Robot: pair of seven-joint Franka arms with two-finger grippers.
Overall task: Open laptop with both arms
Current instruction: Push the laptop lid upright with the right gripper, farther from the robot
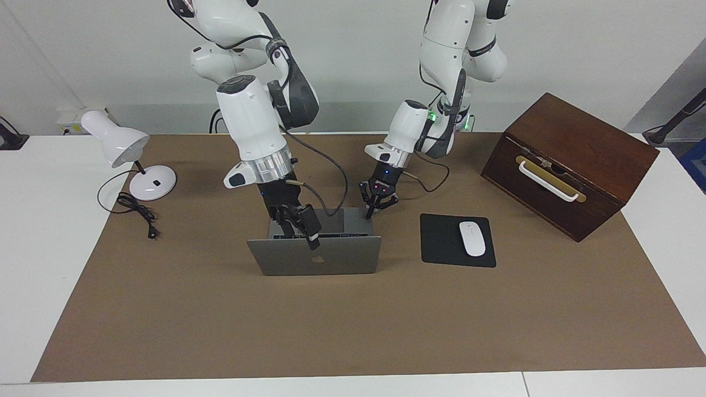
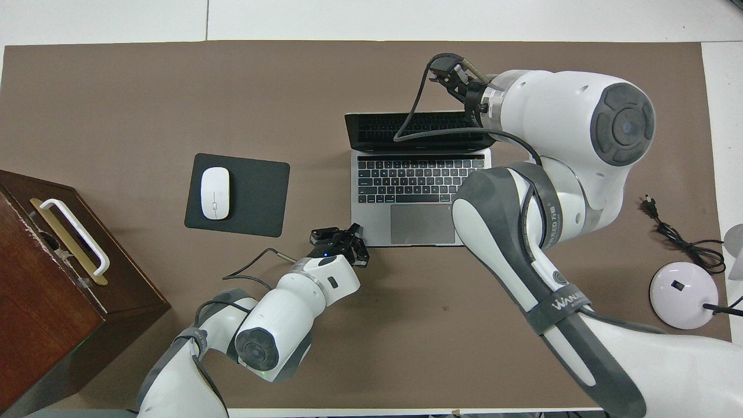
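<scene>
Bare mat surrounds the laptop; mouse pad lies beside it.

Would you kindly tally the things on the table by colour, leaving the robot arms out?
White: 2, lamp and mouse
Black: 1, mouse pad
Grey: 1, laptop
Brown: 1, wooden box
Total: 5

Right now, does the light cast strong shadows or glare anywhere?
Facing view: soft, even light, only a faint shadow beside the lamp. Overhead view: no glare on the laptop; its dark screen mirrors the keys.
</scene>
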